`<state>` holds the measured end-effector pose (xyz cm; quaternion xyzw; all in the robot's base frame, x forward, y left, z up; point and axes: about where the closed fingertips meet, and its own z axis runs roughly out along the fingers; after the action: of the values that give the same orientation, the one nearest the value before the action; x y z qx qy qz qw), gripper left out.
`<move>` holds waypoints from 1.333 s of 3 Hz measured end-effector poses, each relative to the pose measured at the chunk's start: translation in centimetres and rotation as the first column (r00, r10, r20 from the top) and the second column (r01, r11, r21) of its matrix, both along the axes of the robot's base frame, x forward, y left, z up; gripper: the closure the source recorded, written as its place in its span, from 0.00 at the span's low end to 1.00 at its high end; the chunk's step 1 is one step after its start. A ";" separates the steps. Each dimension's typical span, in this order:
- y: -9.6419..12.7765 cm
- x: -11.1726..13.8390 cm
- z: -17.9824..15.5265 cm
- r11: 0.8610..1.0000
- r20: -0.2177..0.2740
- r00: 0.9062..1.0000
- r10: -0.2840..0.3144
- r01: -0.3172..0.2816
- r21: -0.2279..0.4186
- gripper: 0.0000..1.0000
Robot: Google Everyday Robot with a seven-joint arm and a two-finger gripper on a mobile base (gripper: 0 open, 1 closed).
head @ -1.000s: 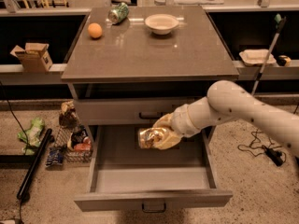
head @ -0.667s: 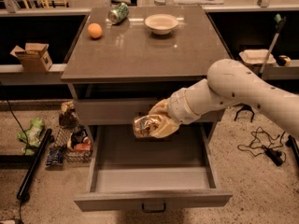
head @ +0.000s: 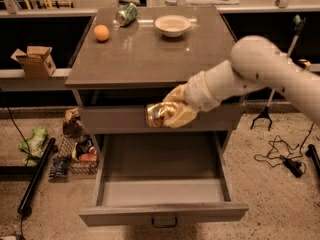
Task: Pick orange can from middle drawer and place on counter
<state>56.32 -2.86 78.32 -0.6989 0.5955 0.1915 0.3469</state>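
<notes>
Arm is extended in from side; orange can is clamped in end effector, held above open middle drawer, before upper drawer front, just below counter edge.

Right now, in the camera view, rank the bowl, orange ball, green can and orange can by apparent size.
1. bowl
2. orange can, held by the gripper in front of the upper drawer front; it is nearer the camera, so its rank against the green can is unsure
3. green can
4. orange ball
</notes>
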 end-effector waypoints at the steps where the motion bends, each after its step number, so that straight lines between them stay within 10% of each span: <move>1: -1.1 3.7 4.4 1.000 -0.006 1.000 -0.026 0.026 0.017 1.00; 4: -2.5 7.8 9.8 0.996 0.089 0.993 -0.076 0.071 0.051 1.00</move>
<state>64.13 -5.33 88.10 -0.6759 0.5996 0.1611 0.3971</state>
